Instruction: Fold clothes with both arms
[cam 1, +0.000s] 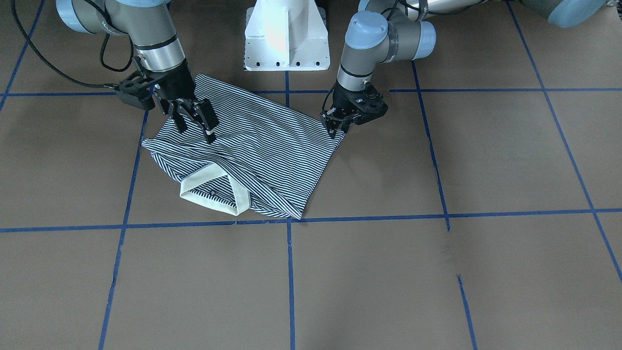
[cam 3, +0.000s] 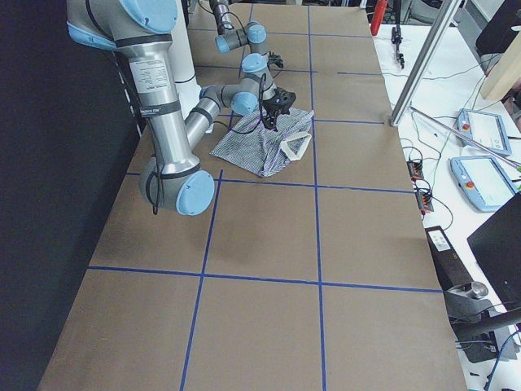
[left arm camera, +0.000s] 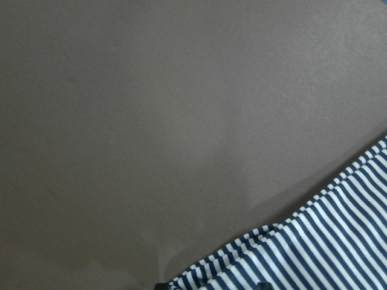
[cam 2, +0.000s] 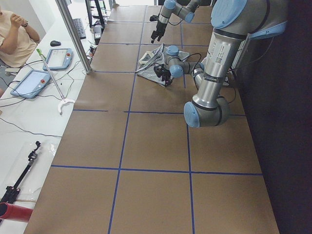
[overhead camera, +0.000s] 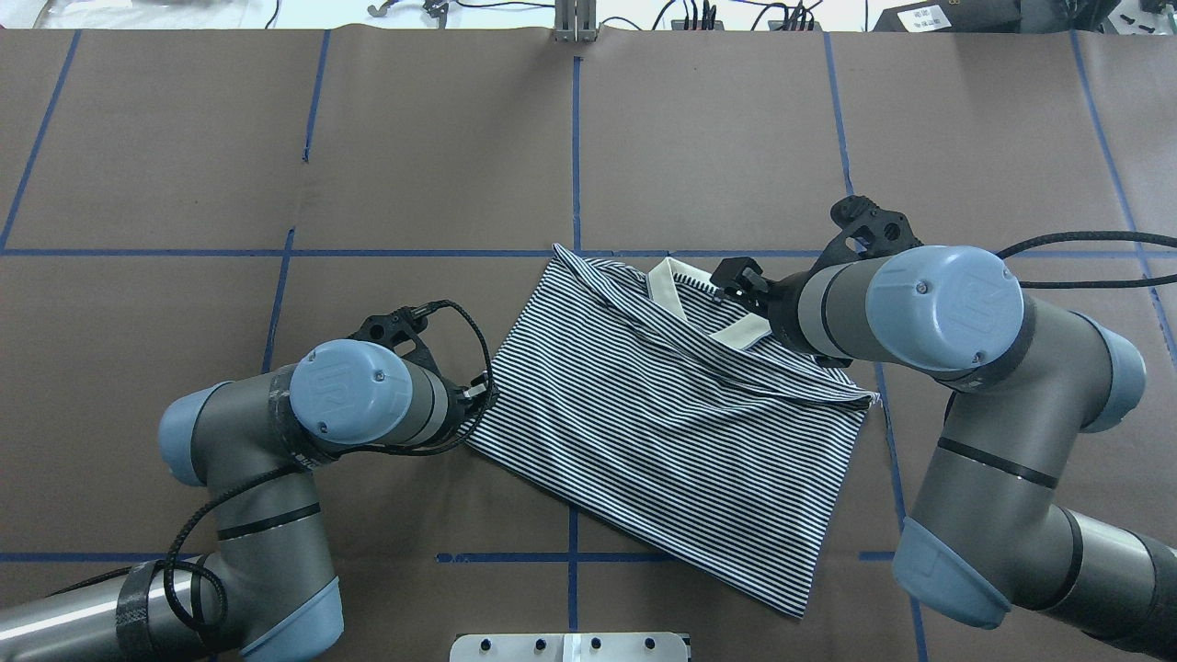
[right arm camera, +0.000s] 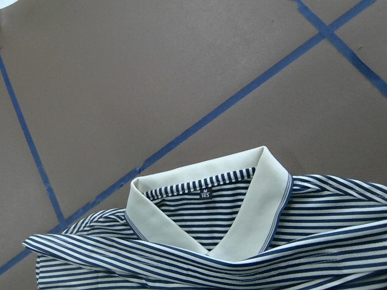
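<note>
Collar of the polo shirt lies lower centre; right gripper, jaws apart, hovers upper left, likely to grasp; left gripper meets the right corner, closure indeterminate.

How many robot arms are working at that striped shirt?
2. The left arm reaches a corner of the shirt on the overhead view's left. The right arm is over its cream collar on that view's right. None seems hidden.

Overhead opposite front, sides distant, wrists close, all sharing shirt
</note>
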Tool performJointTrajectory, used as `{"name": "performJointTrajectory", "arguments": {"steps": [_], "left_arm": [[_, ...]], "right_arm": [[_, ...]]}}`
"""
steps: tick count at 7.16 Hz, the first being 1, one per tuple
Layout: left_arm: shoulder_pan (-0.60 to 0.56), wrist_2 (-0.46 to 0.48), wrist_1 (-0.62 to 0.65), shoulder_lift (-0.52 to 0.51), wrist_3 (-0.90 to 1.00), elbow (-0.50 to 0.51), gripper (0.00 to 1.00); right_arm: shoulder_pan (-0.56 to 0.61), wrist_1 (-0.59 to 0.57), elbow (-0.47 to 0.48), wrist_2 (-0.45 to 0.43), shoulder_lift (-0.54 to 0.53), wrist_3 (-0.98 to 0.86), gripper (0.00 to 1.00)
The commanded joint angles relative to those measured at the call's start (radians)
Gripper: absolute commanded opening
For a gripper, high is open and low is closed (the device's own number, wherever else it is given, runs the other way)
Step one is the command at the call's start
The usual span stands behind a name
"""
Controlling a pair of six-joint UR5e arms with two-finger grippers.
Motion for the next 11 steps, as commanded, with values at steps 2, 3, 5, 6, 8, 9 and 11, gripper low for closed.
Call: {"name": "performJointTrajectory", "arguments": {"steps": [2,3,5,6,8,9,11], "left_arm": [[0.027,0.058,0.001,0.008,0.002,-0.005,0.0],[0.016,0.06,0.004,0.008,0.025,-0.016,0.0],[-0.062,0.058,0.01,0.009,0.192,-0.024,0.0],[-0.113,0.058,0.007,0.008,0.273,-0.01,0.0],[-0.241,0.055,-0.095,-0.006,0.39,0.09,0.0],[-0.304,0.055,-0.262,-0.087,0.392,0.313,0.0],[-0.392,0.055,-0.395,-0.314,0.433,0.653,0.0]], "right_arm": [[0.0,0.001,-0.007,0.0,0.0,0.0,1.0],[0.0,0.001,-0.009,0.002,0.0,-0.005,1.0],[-0.002,0.016,-0.007,0.002,0.001,-0.02,1.0],[-0.002,0.089,-0.021,-0.002,0.0,-0.014,1.0],[-0.011,0.168,-0.037,-0.006,0.0,-0.012,1.0],[-0.015,0.169,-0.037,-0.012,0.003,-0.012,1.0],[-0.014,0.169,-0.032,-0.021,0.027,-0.012,1.0]]}}
